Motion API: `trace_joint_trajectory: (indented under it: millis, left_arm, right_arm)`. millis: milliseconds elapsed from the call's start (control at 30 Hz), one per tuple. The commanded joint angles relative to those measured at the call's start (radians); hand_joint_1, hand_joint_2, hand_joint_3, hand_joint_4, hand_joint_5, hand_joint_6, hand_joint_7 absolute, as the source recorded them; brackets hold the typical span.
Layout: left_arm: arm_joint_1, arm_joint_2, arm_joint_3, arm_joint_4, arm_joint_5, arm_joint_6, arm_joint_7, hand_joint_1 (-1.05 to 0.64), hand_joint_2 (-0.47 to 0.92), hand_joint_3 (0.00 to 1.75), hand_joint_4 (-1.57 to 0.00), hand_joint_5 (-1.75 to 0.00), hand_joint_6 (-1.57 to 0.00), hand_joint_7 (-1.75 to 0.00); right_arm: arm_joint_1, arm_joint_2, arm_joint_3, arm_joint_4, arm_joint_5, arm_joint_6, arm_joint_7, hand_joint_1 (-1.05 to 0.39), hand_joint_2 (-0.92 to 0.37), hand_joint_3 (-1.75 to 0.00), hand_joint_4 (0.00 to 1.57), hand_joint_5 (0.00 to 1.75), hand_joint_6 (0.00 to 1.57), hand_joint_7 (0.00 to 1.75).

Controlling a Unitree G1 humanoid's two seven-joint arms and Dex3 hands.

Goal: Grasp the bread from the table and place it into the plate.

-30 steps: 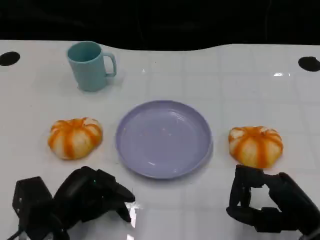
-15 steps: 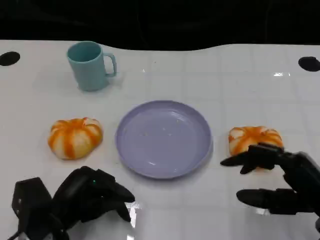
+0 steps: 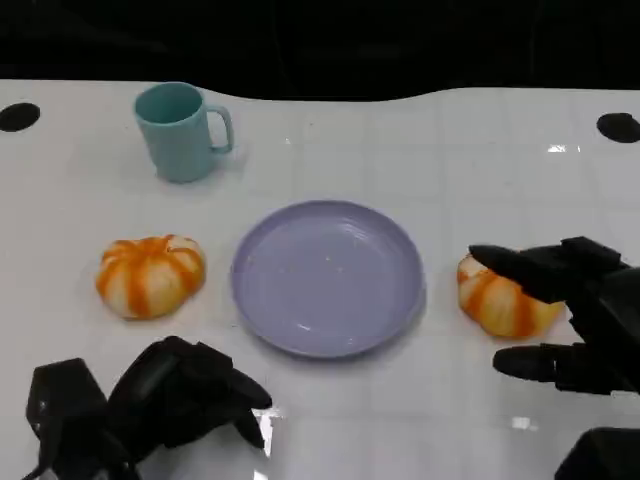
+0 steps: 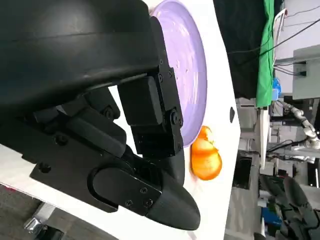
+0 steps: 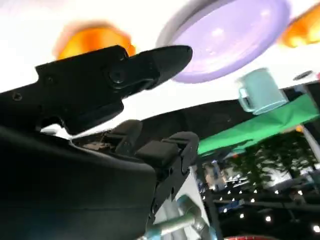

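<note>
Right robot hand (image 3: 570, 315) spreads over the glossy ridged orange-white bread (image 3: 500, 300).

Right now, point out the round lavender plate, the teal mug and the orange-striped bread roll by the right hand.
round lavender plate (image 3: 328, 277), head view, centre.
teal mug (image 3: 177, 135), head view, body.
orange-striped bread roll (image 3: 500, 300), head view, exposed top.

You face a glossy white table (image 3: 480, 150) marked with a faint grid of lines; a black round mark (image 3: 18, 116) sits near each far corner. Beyond its far edge the backdrop is black. In the wrist views you see a green curtain (image 4: 269, 45) past the table, cables, blurred equipment and points of light.
</note>
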Motion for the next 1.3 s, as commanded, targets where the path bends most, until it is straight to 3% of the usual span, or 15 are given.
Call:
trace_joint_trajectory:
  millis: [33, 267, 733, 867, 1100, 1300]
  left_arm:
    - [0.015, 0.012, 0.001, -0.024, -0.006, 0.0, -0.006, -1.05, 0.86, 0.0, -1.23, -0.92, -1.56, -0.03]
    - [0.039, 0.016, -0.003, -0.062, -0.003, 0.008, 0.006, -1.05, 0.85, 0.0, -1.23, -0.92, -1.57, -0.03]
    - [0.043, 0.01, -0.006, -0.076, -0.011, 0.029, -0.004, -1.05, 0.84, 0.0, -1.23, -0.93, -1.56, -0.03]
    - [0.047, 0.01, -0.008, -0.08, -0.007, 0.027, 0.004, -1.05, 0.84, 0.0, -1.23, -0.92, -1.57, -0.03]
    - [0.056, 0.011, -0.009, -0.096, -0.012, 0.032, -0.005, -1.05, 0.85, 0.0, -1.23, -0.91, -1.56, -0.03]
    - [0.065, 0.01, -0.013, -0.11, -0.009, 0.034, 0.001, -1.05, 0.85, 0.0, -1.23, -0.91, -1.57, -0.03]
  right_arm:
    - [-0.022, -0.05, 0.016, -0.026, -0.111, 0.069, -0.045, -0.57, -0.91, 0.0, 0.21, 0.35, 0.34, 0.0]
    - [-0.066, -0.087, 0.08, -0.015, -0.228, 0.163, -0.045, -0.58, -0.88, 0.0, 0.16, 0.31, 0.3, 0.0]
    - [-0.164, -0.106, 0.201, 0.127, -0.248, 0.248, -0.047, -0.6, -0.87, 0.0, 0.12, 0.29, 0.27, 0.0]
    - [-0.253, -0.086, 0.265, 0.286, -0.277, 0.273, -0.08, -0.62, -0.88, 0.0, 0.16, 0.3, 0.27, 0.0]
    - [-0.351, -0.072, 0.331, 0.469, -0.268, 0.304, -0.114, -0.63, -0.89, -0.01, 0.17, 0.25, 0.26, 0.0]
    - [-0.43, -0.053, 0.373, 0.657, -0.24, 0.286, -0.181, -0.64, -0.89, 0.0, 0.19, 0.22, 0.28, 0.01]
